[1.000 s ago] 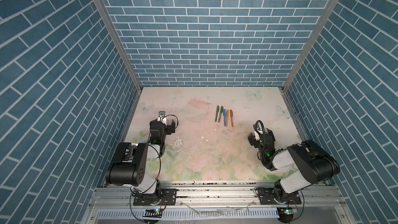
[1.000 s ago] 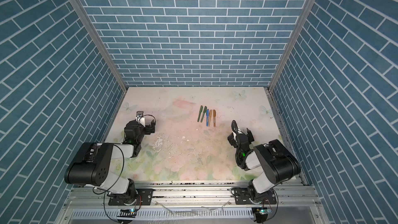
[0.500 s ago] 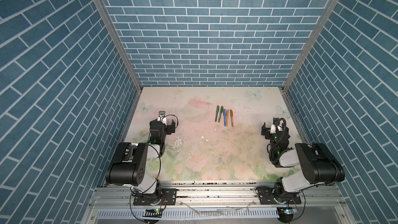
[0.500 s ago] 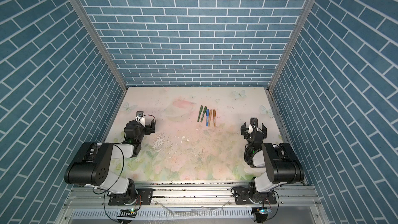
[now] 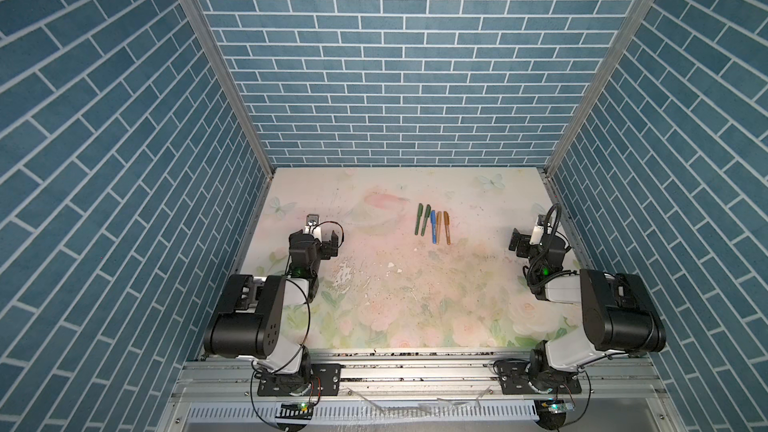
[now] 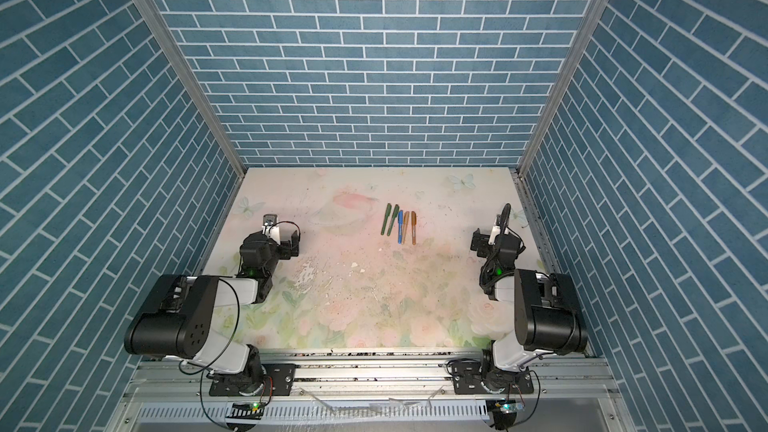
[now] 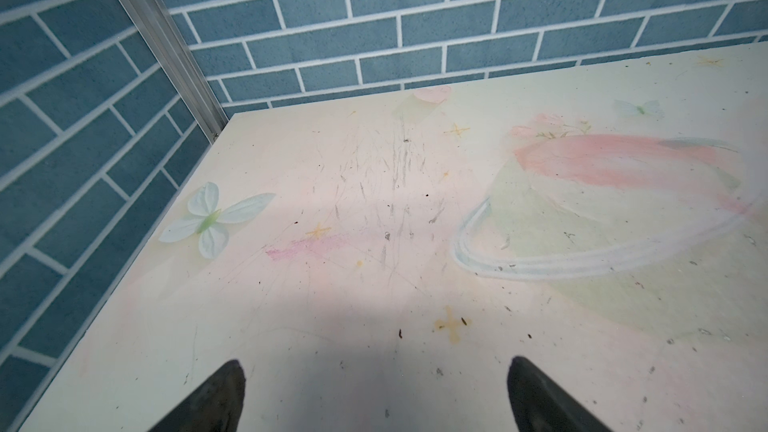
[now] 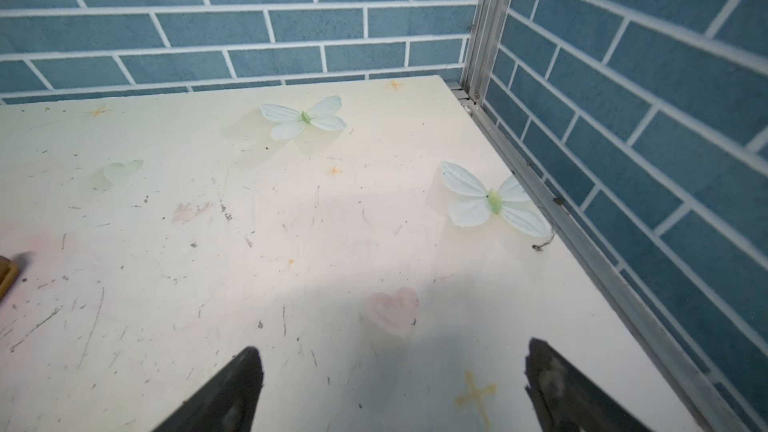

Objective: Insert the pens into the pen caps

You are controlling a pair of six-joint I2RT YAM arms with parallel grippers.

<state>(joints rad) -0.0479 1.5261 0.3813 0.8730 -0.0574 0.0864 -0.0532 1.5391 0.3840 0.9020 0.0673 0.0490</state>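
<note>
Five pens lie side by side at the middle back of the table, seen in both top views: two dark green (image 5: pixel 418 224) (image 6: pixel 387 220), one blue (image 5: pixel 433 227) (image 6: pixel 400 227) and two golden-brown (image 5: pixel 447 228) (image 6: pixel 413 228). Their far ends look thicker, like pen caps (image 5: pixel 432 215) seated on them; too small to be sure. My left gripper (image 5: pixel 315 238) (image 7: pixel 374 367) rests open over bare table at the left, far from the pens. My right gripper (image 5: pixel 536 238) (image 8: pixel 392 349) is open and empty near the right wall. A brown pen end (image 8: pixel 6 276) shows blurred at the right wrist view's edge.
Blue brick walls (image 5: pixel 399 76) close in the table (image 5: pixel 415 305) on three sides, with metal posts (image 5: pixel 216 60) at the back corners. A worn white patch with flakes (image 5: pixel 345 276) marks the mat's middle. A metal rail (image 5: pixel 415 371) runs along the front.
My right gripper has swung from facing the middle of the table out to the right, next to the right wall. The left arm and the pens have not moved.
</note>
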